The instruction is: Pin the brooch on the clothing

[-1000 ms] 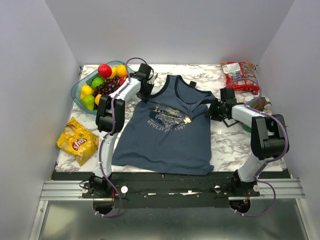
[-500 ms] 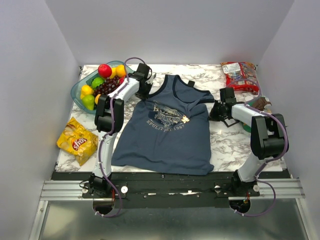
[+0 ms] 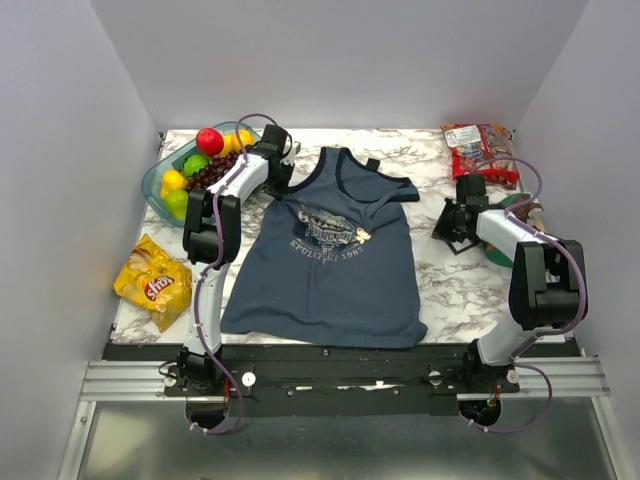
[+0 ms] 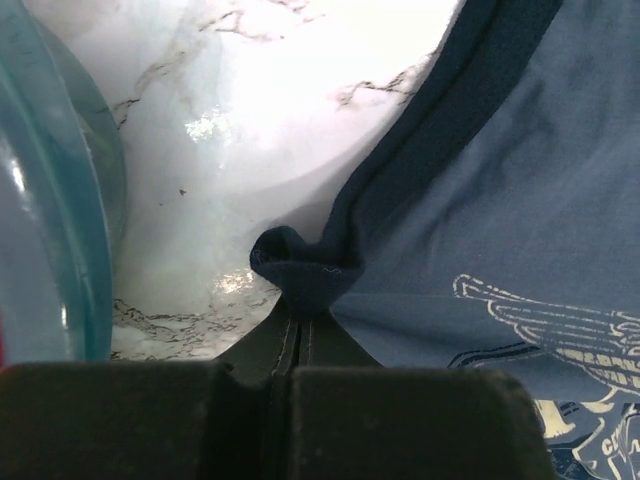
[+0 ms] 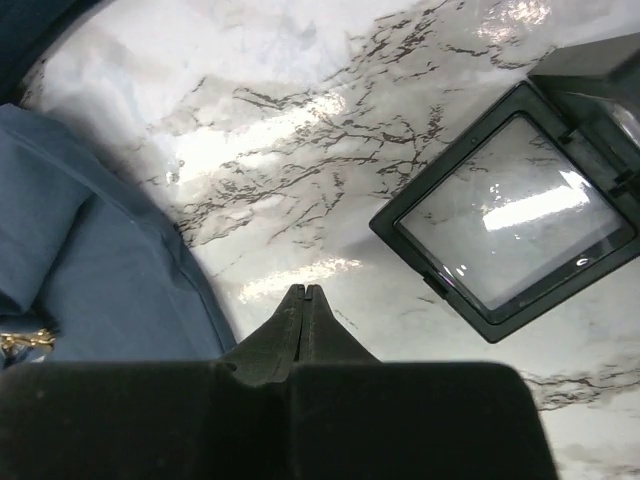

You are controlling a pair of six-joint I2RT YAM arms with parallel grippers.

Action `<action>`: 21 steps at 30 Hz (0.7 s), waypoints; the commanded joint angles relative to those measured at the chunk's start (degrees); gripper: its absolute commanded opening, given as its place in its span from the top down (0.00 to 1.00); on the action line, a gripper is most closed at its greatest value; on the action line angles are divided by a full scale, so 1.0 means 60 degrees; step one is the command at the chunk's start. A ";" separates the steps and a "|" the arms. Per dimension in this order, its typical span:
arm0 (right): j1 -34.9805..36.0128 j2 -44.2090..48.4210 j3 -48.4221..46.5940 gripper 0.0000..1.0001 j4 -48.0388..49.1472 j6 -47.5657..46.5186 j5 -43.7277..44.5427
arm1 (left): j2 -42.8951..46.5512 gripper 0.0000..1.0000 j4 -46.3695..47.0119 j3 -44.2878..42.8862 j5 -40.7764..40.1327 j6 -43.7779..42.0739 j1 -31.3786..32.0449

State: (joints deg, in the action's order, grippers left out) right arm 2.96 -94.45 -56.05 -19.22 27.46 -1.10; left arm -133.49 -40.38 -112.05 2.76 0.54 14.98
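The slate-blue clothing (image 3: pixel 320 280) lies flat on the marble table, its pale print facing up. The small gold brooch (image 3: pixel 362 236) sits on the chest beside the print; its edge also shows in the right wrist view (image 5: pixel 20 342). My left gripper (image 3: pixel 281 183) is shut on a bunched fold of the clothing's dark armhole trim (image 4: pixel 302 270) at the shirt's upper left. My right gripper (image 5: pixel 305 291) is shut on nothing, above bare marble just right of the clothing's edge (image 5: pixel 120 280).
A black-framed square box (image 5: pixel 510 215) lies right of my right gripper. A clear bowl (image 3: pixel 158 182) of fruit stands at the back left, close to my left gripper. A yellow chips bag (image 3: pixel 155 282) lies front left. A red snack bag (image 3: pixel 480 150) lies at the back right.
Both grippers have shut. The left one closed on the armhole trim and drew the clothing left. The right one moved right, away from the clothing's strap.
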 commanded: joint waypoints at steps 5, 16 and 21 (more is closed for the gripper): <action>0.0457 -0.0208 -0.0661 0.54 -0.0194 -0.0783 -0.1530 | 0.0437 1.00 0.0182 0.0071 0.0858 0.0306 -0.0051; 0.1469 -0.1907 -0.2317 0.42 -0.1570 -0.1047 -0.0300 | 0.0466 1.00 0.0226 0.0101 0.1106 0.0306 -0.0036; 0.1747 -0.2275 -0.2640 0.44 -0.1777 -0.1018 -0.0007 | 0.0496 1.00 0.0241 0.0086 0.1180 0.0335 -0.0022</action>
State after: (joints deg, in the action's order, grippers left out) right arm 12.19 -106.43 -69.63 -26.35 22.09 -4.69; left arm -133.38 -39.90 -111.81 7.75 2.00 14.96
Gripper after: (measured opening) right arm 0.569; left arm 0.012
